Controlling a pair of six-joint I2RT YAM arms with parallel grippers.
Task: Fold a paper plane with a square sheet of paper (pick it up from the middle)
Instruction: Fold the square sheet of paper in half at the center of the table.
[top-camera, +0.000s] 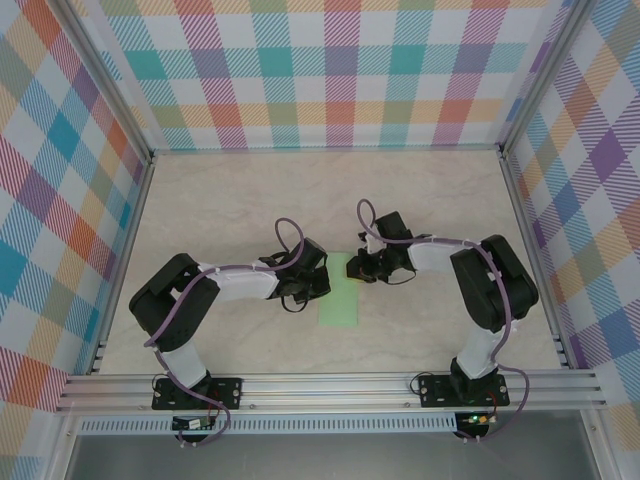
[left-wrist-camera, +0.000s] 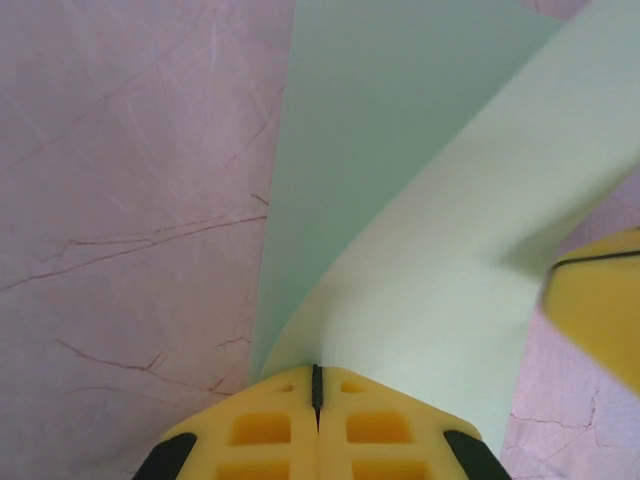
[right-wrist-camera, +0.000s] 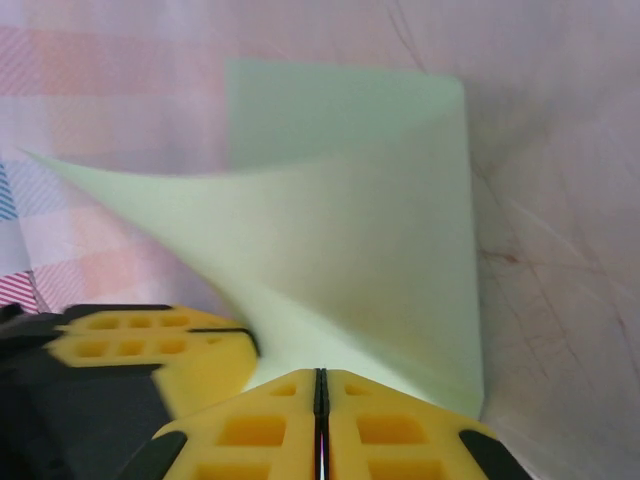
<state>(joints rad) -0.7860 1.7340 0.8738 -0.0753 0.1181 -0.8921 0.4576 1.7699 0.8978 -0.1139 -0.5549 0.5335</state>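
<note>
From the near edge of the tabletop my two arms reach inward and meet close to its middle, the left arm and the right arm each coming in from its own side. The left jaws are clenched flat on an edge of the sheet of paper. In the left wrist view the pale green paper rises out of that pinch and curls over. The right jaws are slightly open against the paper, which bows up beside them in a smooth arch. From above the sheet sits midway between the arms as a narrow strip running near to far, part flat on the tabletop and part lifted. I judge this to be the first fold, one half going over the other to make the centre crease. Next I would need both arms to travel together, lay the lifted edge square on the resting edge, then press the bend flat. My count is one sheet, two arms, two sets of jaws and no finished plane yet. Beyond the paper the tabletop runs to the checked back wall.
</note>
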